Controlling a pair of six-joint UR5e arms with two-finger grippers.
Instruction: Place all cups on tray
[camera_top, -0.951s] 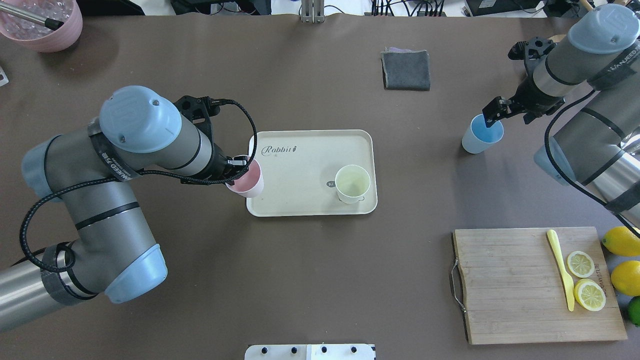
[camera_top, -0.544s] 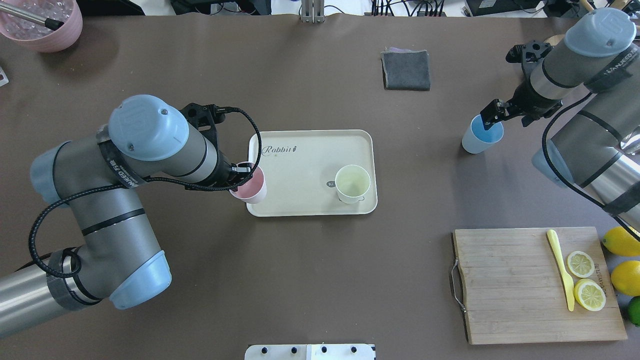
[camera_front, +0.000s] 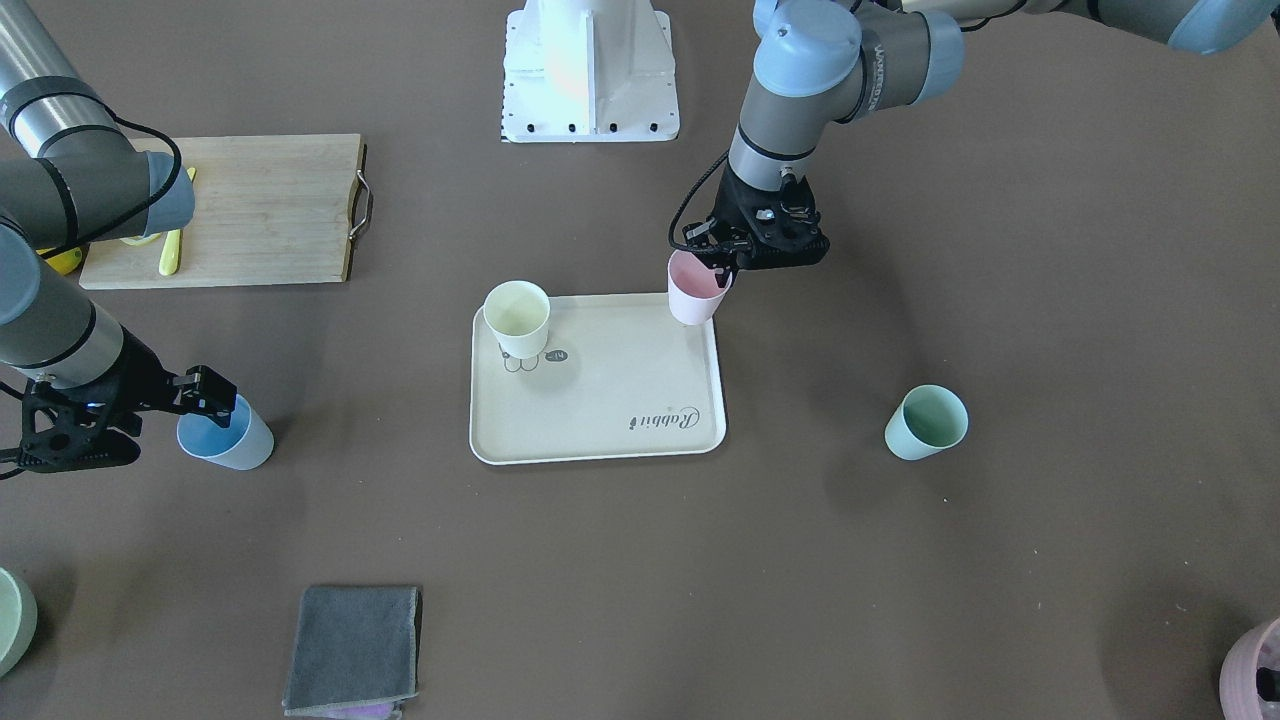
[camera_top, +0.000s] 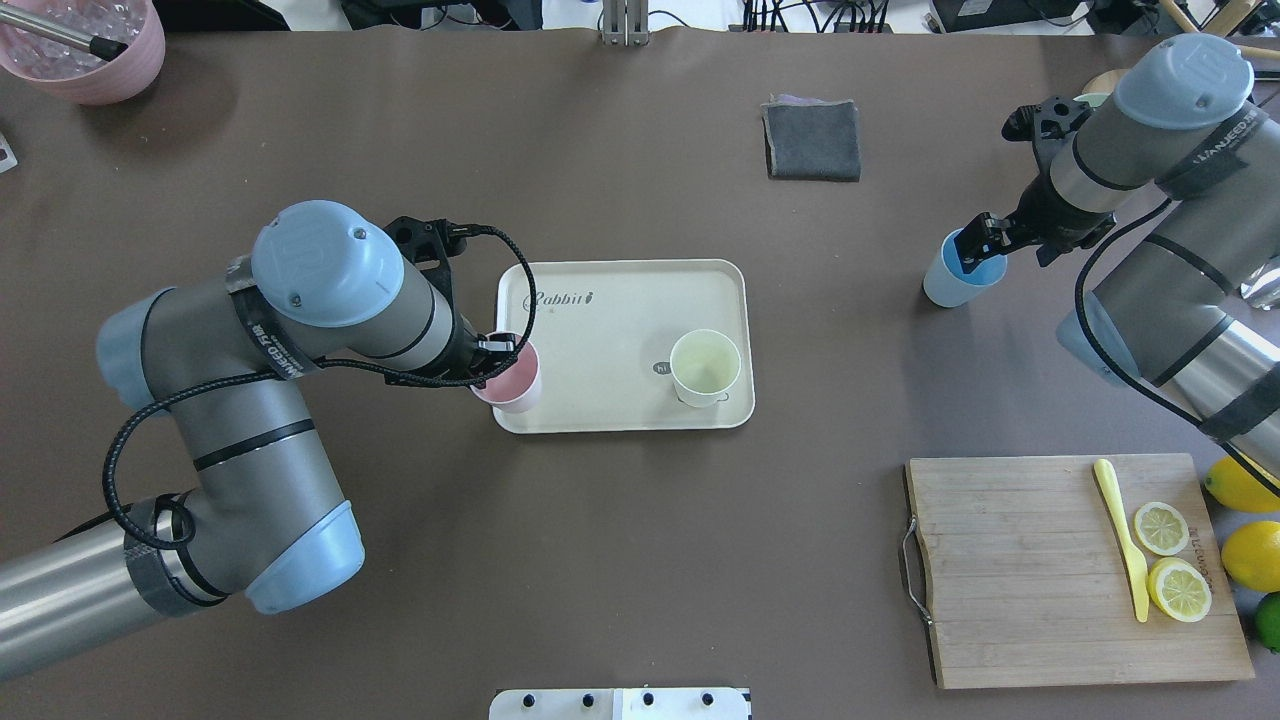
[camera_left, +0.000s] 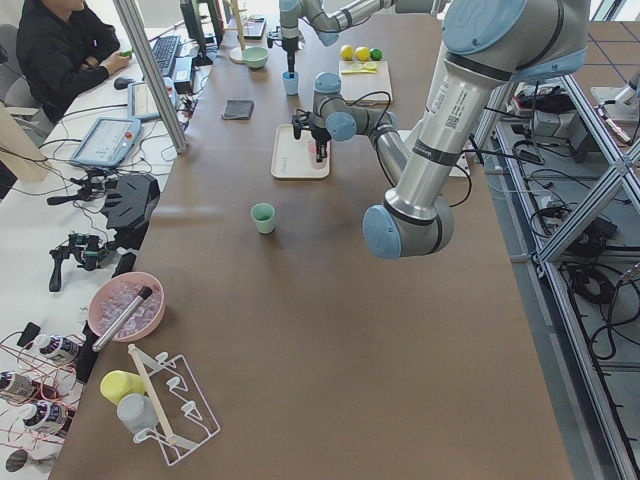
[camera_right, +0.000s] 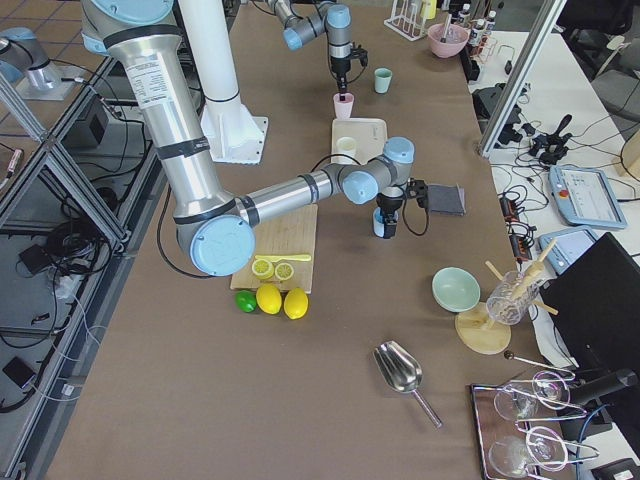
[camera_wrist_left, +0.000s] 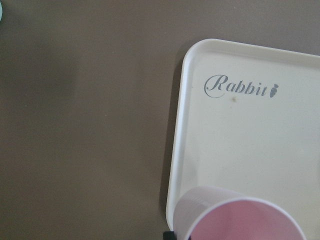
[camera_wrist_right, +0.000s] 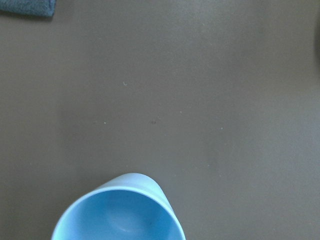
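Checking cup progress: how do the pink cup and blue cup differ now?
The pink cup hangs over the tray's corner; the blue cup stands on the table, off it. The left end effector grips the pink cup; the right end effector is at the blue cup's rim. Both upright, empty.

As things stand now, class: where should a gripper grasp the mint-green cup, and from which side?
Probably its rim, from above: the mint-green cup stands upright and alone, mouth open, so one finger can drop inside the wall, one outside.
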